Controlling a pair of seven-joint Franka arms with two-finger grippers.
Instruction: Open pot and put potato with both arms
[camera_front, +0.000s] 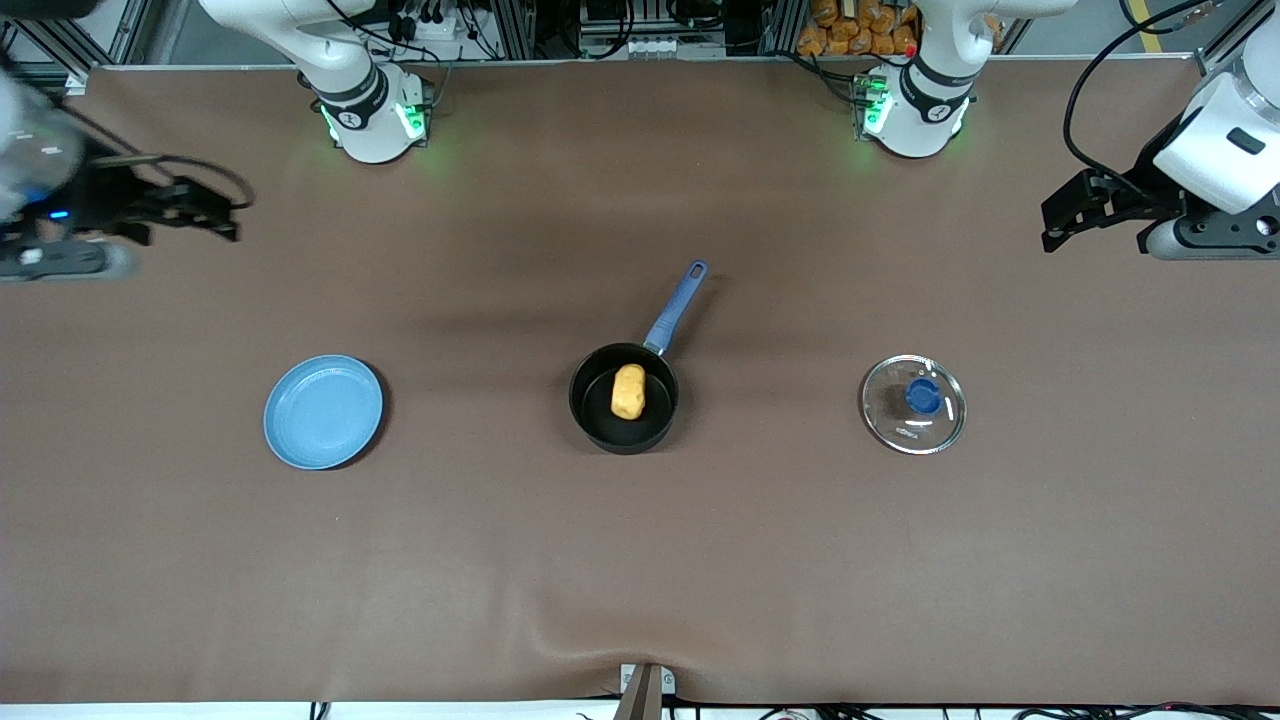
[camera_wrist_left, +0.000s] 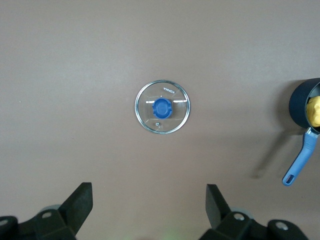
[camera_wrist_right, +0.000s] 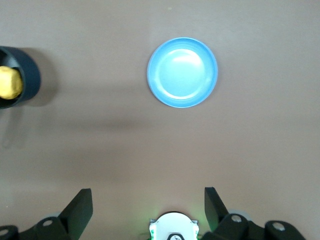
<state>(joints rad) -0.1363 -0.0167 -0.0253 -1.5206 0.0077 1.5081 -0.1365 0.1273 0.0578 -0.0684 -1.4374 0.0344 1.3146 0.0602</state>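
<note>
The black pot (camera_front: 624, 400) with its long blue handle stands uncovered mid-table, and the yellow potato (camera_front: 628, 391) lies inside it. The pot's rim (camera_wrist_left: 302, 102) and the potato (camera_wrist_right: 10, 83) also show at the wrist views' edges. Its glass lid (camera_front: 913, 403) with a blue knob rests flat on the table toward the left arm's end; it is seen too in the left wrist view as the lid (camera_wrist_left: 163, 107). My left gripper (camera_front: 1058, 218) hangs open and empty high over that end of the table. My right gripper (camera_front: 215, 208) is open and empty over the right arm's end.
A flat blue plate (camera_front: 323, 412) lies toward the right arm's end of the table, also seen as the plate (camera_wrist_right: 182, 72) in the right wrist view. The right arm's base (camera_wrist_right: 174, 227) shows between its fingers. A small fixture (camera_front: 645, 688) sits at the table's front edge.
</note>
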